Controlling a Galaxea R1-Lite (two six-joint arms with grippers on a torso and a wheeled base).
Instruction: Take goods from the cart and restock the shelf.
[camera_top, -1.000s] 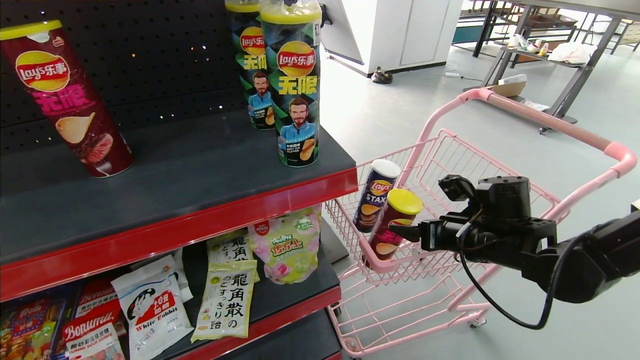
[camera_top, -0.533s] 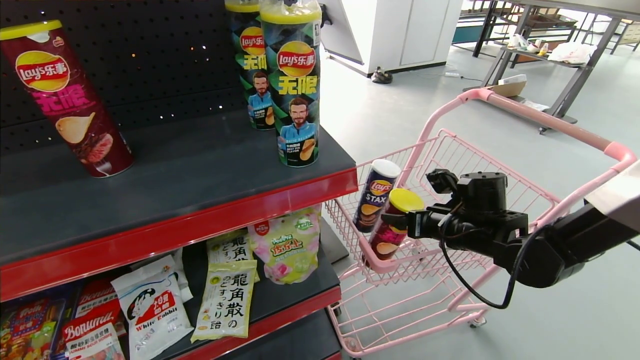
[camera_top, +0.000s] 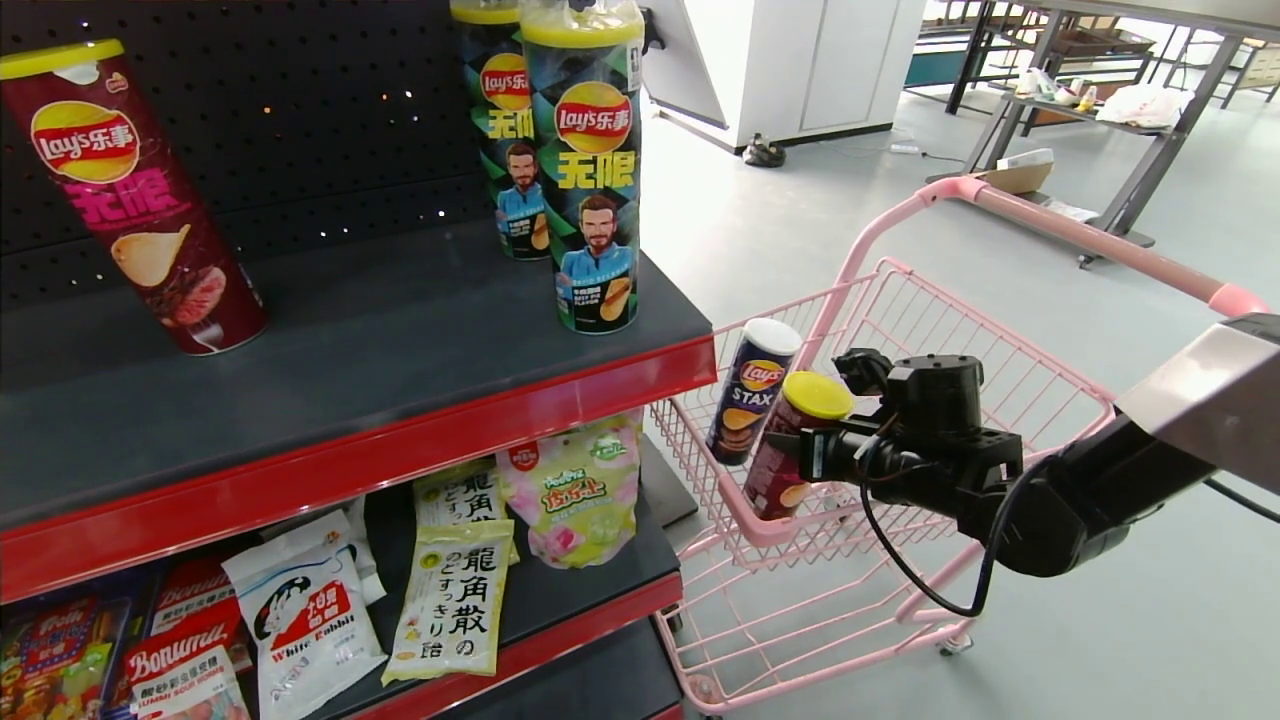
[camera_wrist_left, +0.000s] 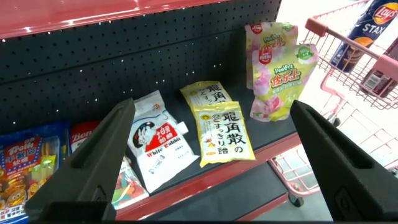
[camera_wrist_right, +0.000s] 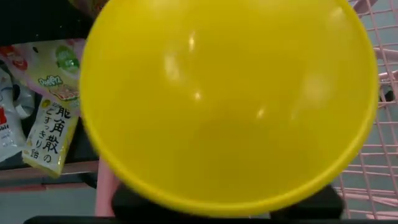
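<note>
A maroon chips can with a yellow lid (camera_top: 783, 470) leans in the front corner of the pink cart (camera_top: 1000, 212), beside a dark blue chips can (camera_top: 750, 392). My right gripper (camera_top: 806, 452) is up against the maroon can just below its lid, reaching in from the right. In the right wrist view the yellow lid (camera_wrist_right: 230, 99) is very close to the camera. My left gripper (camera_wrist_left: 211, 155) hangs open in front of the lower shelf with nothing between its fingers. The dark blue can (camera_wrist_left: 367, 28) also appears in the left wrist view, at the cart's edge.
The upper shelf (camera_top: 380, 340) holds a tall maroon can (camera_top: 140, 200) on the left and two green cans (camera_top: 590, 180) on the right, with bare room between them. Snack pouches (camera_top: 450, 600) lie on the lower shelf. Tables stand far behind the cart.
My right arm has moved left and slightly down into the cart, closing in on the maroon can. The can now stands more upright than before.
</note>
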